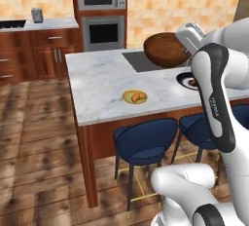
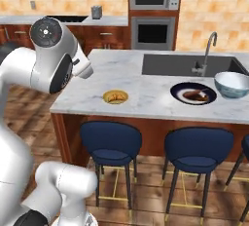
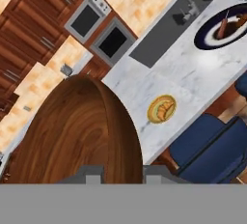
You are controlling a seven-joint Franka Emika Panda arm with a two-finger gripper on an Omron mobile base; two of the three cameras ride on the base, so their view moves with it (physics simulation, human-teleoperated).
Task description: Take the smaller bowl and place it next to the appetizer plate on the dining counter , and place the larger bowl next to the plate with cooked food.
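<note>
Here the fingers (image 3: 116,172) are clenched on the rim of the small brown bowl (image 1: 167,49), held above the desk (image 1: 102,81), far from the yellow plate (image 1: 134,97); it looks light, stiff, smooth, best pinched at the rim

Open marble beside the yellow plate, with clutter further off at the sink end

Below and ahead of the jaws, the dining counter (image 2: 146,96) lies bare all round the appetizer plate (image 2: 115,96), out to its near edge and corner. Further off to one side, the plate with cooked food (image 2: 193,93), the larger bowl (image 2: 233,84) just beside it, the faucet (image 2: 206,49) and the sink (image 2: 189,65) crowd the top. The smaller bowl (image 3: 79,131) hangs right against the jaws, blocking the space before them. Blue stools (image 2: 111,144) stand under the near edge.
</note>
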